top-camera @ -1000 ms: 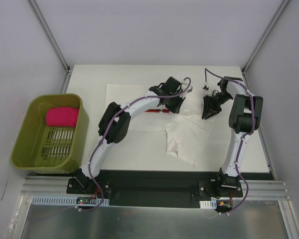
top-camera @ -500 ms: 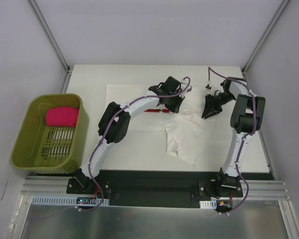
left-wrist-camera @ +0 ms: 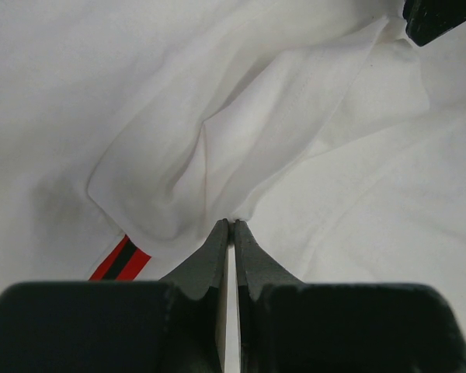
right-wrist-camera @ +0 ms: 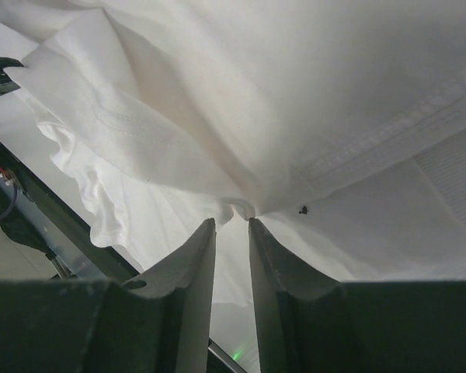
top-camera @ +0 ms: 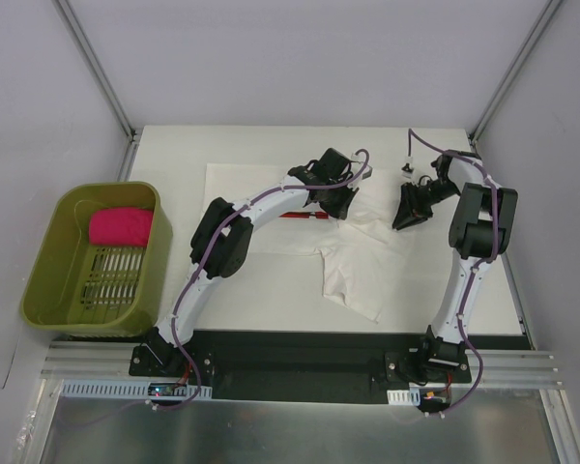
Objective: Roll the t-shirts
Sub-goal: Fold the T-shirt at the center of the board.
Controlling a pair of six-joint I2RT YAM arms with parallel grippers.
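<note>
1. White t-shirt [top-camera: 362, 275] lies mid-worktop [top-camera: 174, 184]. The left part is flat, the right part is crumpled, and one flap reaches toward the near edge.
2. Its long axis runs roughly left-right in the top view. Can't tell which end is the collar. The red print [top-camera: 304, 217] is a thin strip, mostly hidden by the left arm.
3. Only the top view shows the pink bundle [top-camera: 121, 226]. It sits at the far end of the green basket [top-camera: 39, 261], off the worktop's left edge, lying left-right.
4. Only the left wrist view shows the grip. The left tool [left-wrist-camera: 231, 225] has its jaws pressed together, with a raised fold of the white t-shirt running into the tips. A red-and-dark stripe of the print [left-wrist-camera: 120, 260] peeks out beside the fold.
5. Only the right wrist view shows the right tool [right-wrist-camera: 231, 221] up close. A narrow gap is left between the jaws, with bunched white cloth just beyond the tips and a stitched hem just beside them.
6. From the top, the left tool [top-camera: 340, 205] is at the shirt's middle. The right tool [top-camera: 404, 217] is at its right edge.
</note>
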